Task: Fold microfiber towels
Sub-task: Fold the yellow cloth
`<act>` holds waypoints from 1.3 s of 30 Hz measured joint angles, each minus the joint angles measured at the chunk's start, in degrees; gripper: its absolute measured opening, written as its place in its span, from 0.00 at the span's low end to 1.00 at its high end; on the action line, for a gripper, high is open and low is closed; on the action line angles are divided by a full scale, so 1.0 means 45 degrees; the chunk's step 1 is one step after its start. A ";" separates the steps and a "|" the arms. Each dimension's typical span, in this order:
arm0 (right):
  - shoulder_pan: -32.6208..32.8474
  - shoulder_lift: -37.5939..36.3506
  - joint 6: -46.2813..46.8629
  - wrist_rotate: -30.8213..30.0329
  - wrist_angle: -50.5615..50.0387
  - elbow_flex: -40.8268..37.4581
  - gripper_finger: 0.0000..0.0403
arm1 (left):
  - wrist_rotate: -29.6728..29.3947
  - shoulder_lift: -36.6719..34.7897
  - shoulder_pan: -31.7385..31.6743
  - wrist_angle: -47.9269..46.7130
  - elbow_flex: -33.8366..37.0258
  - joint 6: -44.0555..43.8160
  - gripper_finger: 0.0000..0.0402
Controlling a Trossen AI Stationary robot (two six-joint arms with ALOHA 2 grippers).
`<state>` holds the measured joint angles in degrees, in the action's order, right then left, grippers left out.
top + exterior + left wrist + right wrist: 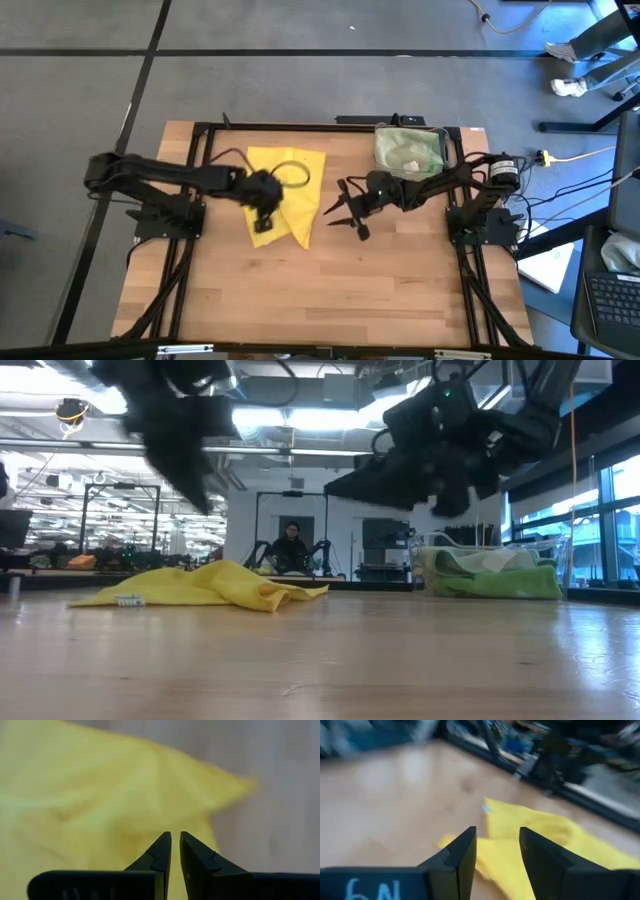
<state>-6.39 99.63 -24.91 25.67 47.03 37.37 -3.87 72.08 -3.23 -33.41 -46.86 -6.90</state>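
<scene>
From above I saw even, flat light on the desk (330, 290), with only faint shadows under the arms. At desk height, ceiling strip lights and a window on the right glared, leaving both arms dark silhouettes, the near wood soft. The left wrist picture was badly blurred, the yellow towel (100, 795) a smear. The right wrist picture showed motion blur across the background.

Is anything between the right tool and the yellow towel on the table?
Nothing visible. The right tool, open, hangs beside the crumpled bright yellow microfiber towel, with only bare wooden table between them.
</scene>
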 joint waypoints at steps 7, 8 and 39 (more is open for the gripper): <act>0.2238 -0.0005 -0.4802 -0.7197 -0.1801 0.0977 0.38 | -0.0253 -0.0285 0.2157 -0.0473 0.1364 -0.0101 0.10; 0.2327 -0.0005 -0.4862 -0.7611 -0.1966 0.1151 0.38 | -0.0256 -0.0200 0.2371 -0.0379 0.1424 -0.0224 0.11; 0.1438 -0.0010 -0.2418 -0.6686 -0.3155 0.1552 0.38 | 0.1197 0.1557 0.3983 0.0773 0.2541 -0.2151 0.46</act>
<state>0.08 99.59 -35.79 -4.42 32.84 44.36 1.52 79.09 14.70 -29.94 -35.43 -16.58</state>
